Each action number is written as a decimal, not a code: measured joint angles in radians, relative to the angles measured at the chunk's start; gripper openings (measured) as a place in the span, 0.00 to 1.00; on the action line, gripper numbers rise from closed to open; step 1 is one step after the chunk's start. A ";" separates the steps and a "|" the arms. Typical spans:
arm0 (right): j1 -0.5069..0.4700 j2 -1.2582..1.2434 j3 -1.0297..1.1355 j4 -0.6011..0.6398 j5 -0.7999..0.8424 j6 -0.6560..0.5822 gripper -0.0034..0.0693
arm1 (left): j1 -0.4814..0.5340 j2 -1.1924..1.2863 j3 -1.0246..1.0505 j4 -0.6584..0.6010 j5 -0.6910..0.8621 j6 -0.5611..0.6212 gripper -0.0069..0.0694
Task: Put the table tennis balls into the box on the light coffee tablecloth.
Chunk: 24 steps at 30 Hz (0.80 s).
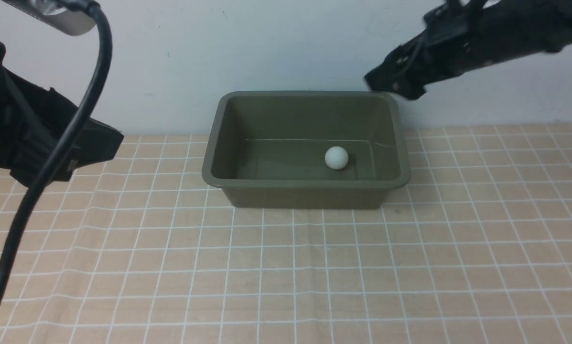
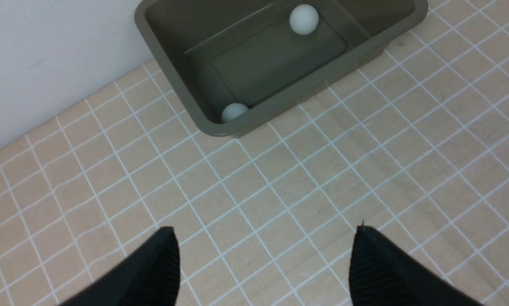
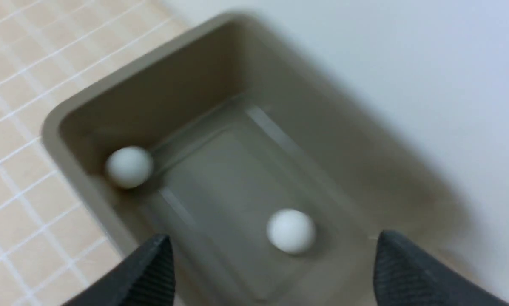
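The box point(image 1: 305, 188) is sitting at the far centre of the light coffee tablecloth point(image 1: 314, 267), its far side close against the pale wall point(image 1: 266, 48). The first table tennis ball point(image 1: 336, 157) is resting on the box floor, right of centre. The second table tennis ball point(image 2: 234, 112) is lying in the near-left corner of the box, hidden behind the near wall in the front view. Any lettering on them is too blurred to tell. The right gripper point(image 3: 273, 238) is hanging above the far-right part of the box with its jaws spread wide, gripping nothing; the first ball is lying free on the floor beneath the gap. The left gripper point(image 2: 263, 231) is hovering over the cloth left of the box, well apart from it, jaws likewise released and empty. A black cable point(image 1: 51, 167) is drooping across the left arm.
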<state>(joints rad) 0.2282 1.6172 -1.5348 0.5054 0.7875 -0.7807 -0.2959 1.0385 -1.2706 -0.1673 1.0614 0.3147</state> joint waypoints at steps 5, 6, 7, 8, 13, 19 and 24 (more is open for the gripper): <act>-0.055 -0.169 0.000 -0.061 0.103 0.051 0.78 | 0.000 0.000 0.000 -0.002 -0.001 0.000 0.67; -0.056 -0.208 0.000 -0.063 0.130 0.054 0.78 | 0.000 0.000 0.000 -0.005 -0.006 0.000 0.67; -0.056 -0.253 0.000 -0.064 0.160 0.059 0.78 | 0.000 0.000 0.000 -0.009 -0.012 0.000 0.67; -0.056 -0.290 0.000 -0.064 0.172 0.065 0.78 | 0.000 0.000 0.000 -0.011 -0.020 0.000 0.67; -0.056 -0.455 0.000 -0.151 0.197 0.182 0.78 | 0.000 0.000 0.000 -0.026 -0.037 0.000 0.67; -0.056 -0.638 0.027 -0.399 0.302 0.391 0.78 | 0.000 0.000 0.000 -0.047 -0.050 0.000 0.67; -0.056 -0.749 0.134 -0.424 0.319 0.440 0.78 | 0.000 0.000 0.000 -0.060 -0.053 0.000 0.67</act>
<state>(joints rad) 0.1718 0.8677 -1.4006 0.0810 1.1069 -0.3410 -0.2959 1.0385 -1.2706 -0.2276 1.0082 0.3147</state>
